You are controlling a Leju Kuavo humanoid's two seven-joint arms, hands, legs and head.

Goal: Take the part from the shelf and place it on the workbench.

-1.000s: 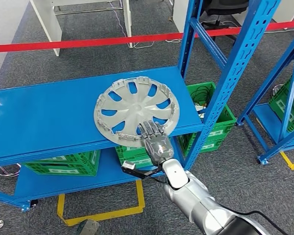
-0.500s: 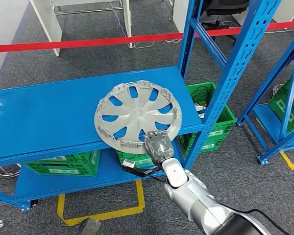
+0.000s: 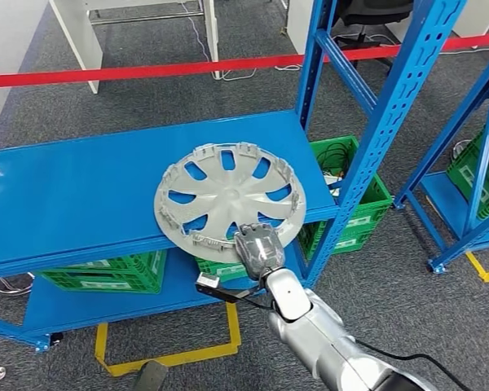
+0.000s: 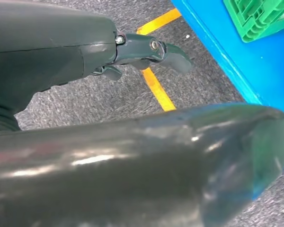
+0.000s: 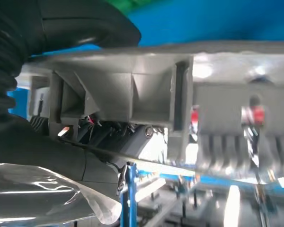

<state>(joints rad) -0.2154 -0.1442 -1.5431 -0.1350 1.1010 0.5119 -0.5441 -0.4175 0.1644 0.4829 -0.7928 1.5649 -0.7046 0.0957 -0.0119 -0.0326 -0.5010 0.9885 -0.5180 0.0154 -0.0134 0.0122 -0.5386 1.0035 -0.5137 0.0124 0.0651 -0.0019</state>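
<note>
Head view: round silver-grey plastic wheel cover w/ spoke cutouts [image 3: 228, 198] sits centre frame on the blue metal shelf board [image 3: 76, 195], its near edge overhanging the shelf's front lip. Right hand [image 3: 258, 247], lower centre, grips that near rim; silver arm runs off to lower right. Cover looks slightly tilted, near edge up, but can't tell for sure.

Right wrist view adds the close-up: grey thumb [image 5: 87, 28] lies across 1 face of the cover's ribbed rim [image 5: 158, 94], darker fingers [image 5: 111, 137] tucked on the other face, so the rim is clamped between them. Head view doesn't show the fingers under the cover.

Left wrist view: left hand [image 4: 97, 52] at upper left over grey carpet, dark fingers [image 4: 162, 49] held out w/ nothing in them; yellow floor tape [image 4: 156, 85] and a green crate corner [image 4: 254, 19] at upper right.

Head view also has green plastic crates [image 3: 112, 273] on the lower shelf level, a red barrier strip [image 3: 138, 72] across the top, and blue uprights [image 3: 389, 122] at right.
</note>
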